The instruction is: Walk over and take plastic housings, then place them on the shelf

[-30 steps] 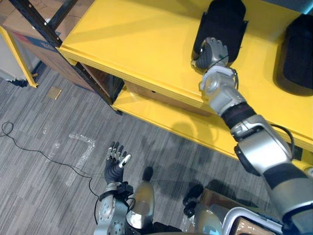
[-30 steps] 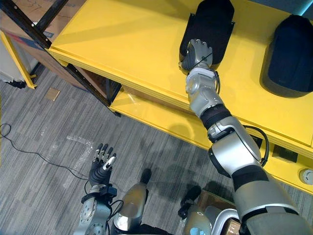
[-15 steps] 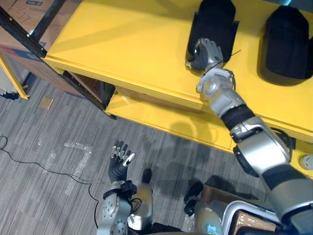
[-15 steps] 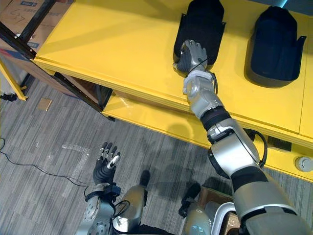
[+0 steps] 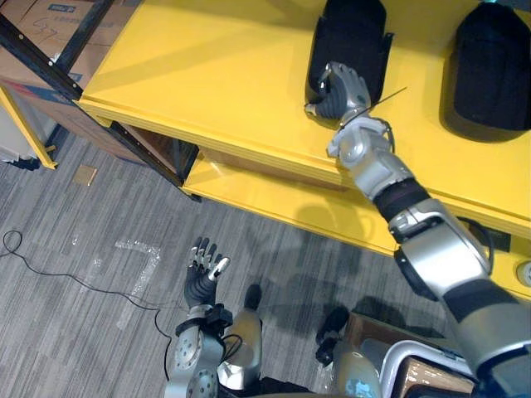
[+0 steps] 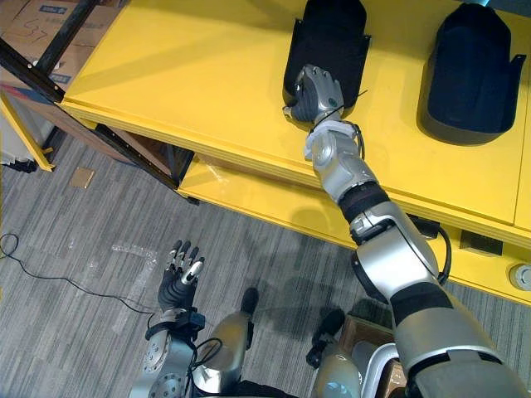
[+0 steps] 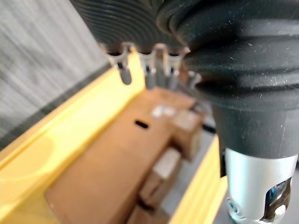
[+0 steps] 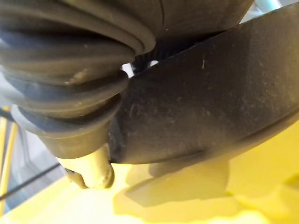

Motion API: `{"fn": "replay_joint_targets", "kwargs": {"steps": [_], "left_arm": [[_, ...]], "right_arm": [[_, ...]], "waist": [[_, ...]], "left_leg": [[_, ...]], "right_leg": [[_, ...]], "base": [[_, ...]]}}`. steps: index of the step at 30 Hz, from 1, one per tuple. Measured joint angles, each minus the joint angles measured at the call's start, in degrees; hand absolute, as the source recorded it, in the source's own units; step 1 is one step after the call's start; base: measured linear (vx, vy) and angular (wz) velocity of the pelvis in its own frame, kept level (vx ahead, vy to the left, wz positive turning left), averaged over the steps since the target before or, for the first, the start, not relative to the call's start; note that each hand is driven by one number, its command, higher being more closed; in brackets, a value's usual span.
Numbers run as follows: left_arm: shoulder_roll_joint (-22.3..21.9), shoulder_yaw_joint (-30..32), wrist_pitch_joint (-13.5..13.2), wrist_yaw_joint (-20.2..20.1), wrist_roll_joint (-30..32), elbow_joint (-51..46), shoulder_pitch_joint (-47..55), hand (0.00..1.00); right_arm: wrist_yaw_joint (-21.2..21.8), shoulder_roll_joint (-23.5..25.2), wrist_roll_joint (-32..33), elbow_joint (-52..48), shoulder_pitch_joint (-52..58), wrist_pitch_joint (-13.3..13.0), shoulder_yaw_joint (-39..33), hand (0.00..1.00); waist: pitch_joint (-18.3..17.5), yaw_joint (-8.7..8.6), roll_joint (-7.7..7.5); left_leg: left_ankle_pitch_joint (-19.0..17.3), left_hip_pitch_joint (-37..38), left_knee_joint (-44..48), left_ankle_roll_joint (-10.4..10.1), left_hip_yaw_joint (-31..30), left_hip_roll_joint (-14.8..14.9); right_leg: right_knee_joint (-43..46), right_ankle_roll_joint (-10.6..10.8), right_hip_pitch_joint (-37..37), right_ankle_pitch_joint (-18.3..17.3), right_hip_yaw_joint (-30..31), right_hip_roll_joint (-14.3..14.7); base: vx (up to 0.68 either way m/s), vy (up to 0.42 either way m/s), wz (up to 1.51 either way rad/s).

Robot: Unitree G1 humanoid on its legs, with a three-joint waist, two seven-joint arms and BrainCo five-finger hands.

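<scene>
I see a grey striped carpet floor (image 5: 75, 332) with an angled strip of pale tape marks (image 5: 148, 253) on it. Nearer its far left edge lies a small brown square piece (image 5: 84, 174). Brown cardboard boxes (image 5: 41, 15) sit in the far left corner behind black metal diagonal braces (image 5: 41, 51), with a slanted yellow post (image 5: 25, 124) beside them. My left wrist view shows blurred stacked brown cartons (image 7: 161, 170).

Your two head views look steeply down on the yellow shelf (image 5: 207, 75) and floor (image 5: 83, 332), sharing almost the same scene. Your left wrist view looks past the left robot hand (image 7: 125, 70) at brown boxes (image 7: 159, 172). The right wrist view sits tight against the black housing (image 8: 210, 93).
</scene>
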Motion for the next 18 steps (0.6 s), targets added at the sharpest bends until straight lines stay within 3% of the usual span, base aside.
{"fn": "replay_joint_targets", "kwargs": {"steps": [3,5,13,18], "left_arm": [[0.0,0.0,-0.1,0.6,0.0,0.3,-0.3,0.00],[0.0,0.1,-0.4,0.8,0.0,0.3,-0.5,0.00],[0.0,-0.2,-0.3,-0.3,0.0,0.3,-0.5,0.00],[-0.1,-0.3,-0.3,-1.0,0.0,0.3,-0.2,0.00]], "right_arm": [[-2.4,0.0,1.1,0.0,0.0,-0.4,-0.2,0.00],[-4.9,0.1,1.8,0.4,0.2,-2.1,-1.3,0.00],[-14.4,2.1,-0.5,-5.1,1.1,-7.9,-6.2,0.00],[-15.9,2.2,-0.7,-12.0,1.2,-11.9,-6.6,0.00]], "waist": [[0.1,0.05,0.74],[0.0,0.03,1.41],[0.0,0.01,1.42],[0.0,-1.23,1.41]], "left_leg": [[0.0,-0.1,0.0,0.0,-0.4,-0.2],[0.1,-0.4,0.0,-0.1,-0.8,-0.3],[0.2,-1.0,0.2,0.0,-0.5,-0.2],[0.2,0.2,0.0,0.0,0.6,0.2]], "right_leg": [[0.4,0.0,0.0,-0.1,-0.3,-0.2],[0.6,0.2,-0.1,-0.3,-0.7,-0.4],[0.7,0.2,-0.8,-0.2,-0.3,-0.3],[0.2,0.1,-0.3,-0.1,0.5,0.3]], "base": [[0.00,0.008,0.06],[0.00,0.012,0.09],[0.01,0.001,0.00],[0.01,-0.008,-0.12]]}}
